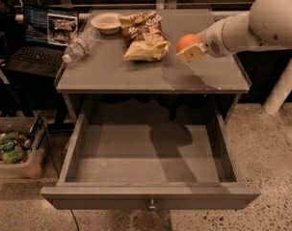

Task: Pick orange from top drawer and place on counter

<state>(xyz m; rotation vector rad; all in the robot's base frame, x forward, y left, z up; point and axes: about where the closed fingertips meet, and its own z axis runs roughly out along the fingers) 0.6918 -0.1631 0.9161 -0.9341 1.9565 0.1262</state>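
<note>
The orange (186,42) is a small round bright fruit held in my gripper (190,48), a little above the right half of the grey counter (112,73). The gripper is shut on it, with one pale finger (191,55) showing below the fruit. My white arm reaches in from the upper right. The top drawer (150,198) is pulled fully open below the counter, and its grey inside holds nothing that I can see. Its small round metal knob (151,206) sits at the centre of the front panel.
On the counter lie a chip bag (143,35), a plastic water bottle (82,44) at the left edge and a small white bowl (106,21) at the back. A laptop (39,40) stands to the left. A bin with packets (13,150) sits on the floor at the left.
</note>
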